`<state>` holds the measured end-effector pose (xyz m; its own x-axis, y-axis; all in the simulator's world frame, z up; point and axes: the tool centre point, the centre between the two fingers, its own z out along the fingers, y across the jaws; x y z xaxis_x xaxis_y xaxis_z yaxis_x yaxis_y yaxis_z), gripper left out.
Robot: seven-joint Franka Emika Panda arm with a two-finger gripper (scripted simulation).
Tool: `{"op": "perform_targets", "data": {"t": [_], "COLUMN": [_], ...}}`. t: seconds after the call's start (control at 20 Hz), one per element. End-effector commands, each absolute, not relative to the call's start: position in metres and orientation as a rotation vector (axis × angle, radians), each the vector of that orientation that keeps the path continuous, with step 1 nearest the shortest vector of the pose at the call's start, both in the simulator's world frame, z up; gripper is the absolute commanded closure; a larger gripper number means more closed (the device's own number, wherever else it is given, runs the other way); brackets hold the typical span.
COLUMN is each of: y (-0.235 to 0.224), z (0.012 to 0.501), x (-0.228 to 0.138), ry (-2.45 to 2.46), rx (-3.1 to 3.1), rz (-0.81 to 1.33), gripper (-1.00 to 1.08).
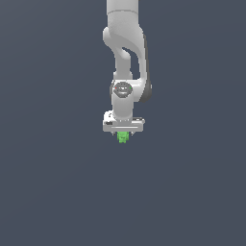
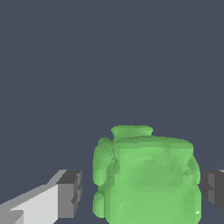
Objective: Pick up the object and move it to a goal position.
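1. Half hiding the green lump [image 1: 123,138] under the white gripper [image 1: 123,134] in the exterior view, with only its lower part peeking out below the gripper's wide bar.
2. Hanging straight down from the top edge of that view as a pale grey arm [image 1: 126,53], wrist pointing downward, near the middle of the picture.
3. Sitting right between the two fingers, roughly centred under the gripper, narrower than the bar above it.
4. Filling much of the wrist view as a bright green, bumpy lump [image 2: 146,179] with a small raised knob on its far side and rounded bulges along one flank.
5. Standing apart on either side of the lump: one dark-tipped finger [image 2: 70,194] showing a clear strip of background between its pad and the green surface, the other finger [image 2: 213,188] lying just beside the opposite flank, contact there being too close to call.
6. Not clamping the lump, judging by that visible gap.
7. Showing nothing but a flat, dark blue-grey background around the arm and lump in both views, so not telling whether the lump is resting on a surface or hanging clear of it.
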<state>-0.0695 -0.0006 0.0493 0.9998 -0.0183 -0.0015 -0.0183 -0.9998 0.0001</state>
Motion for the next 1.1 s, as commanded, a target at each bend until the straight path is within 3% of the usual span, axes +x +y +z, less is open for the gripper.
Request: {"op": "perform_targets", "data": {"t": [0.0, 0.15, 0.2, 1.05], "y": [-0.001, -0.001, -0.001, 0.007], "z": [0.042, 0.040, 0.040, 0.052], "x": [-0.069, -0.069, -0.069, -0.071], "ry": [-0.029, -0.029, -0.029, -0.028], "rx": [3.141, 3.141, 3.141, 3.142], "rz": [-0.001, -0.001, -0.001, 0.001], "gripper": [-0.92, -0.92, 1.08, 1.08]}}
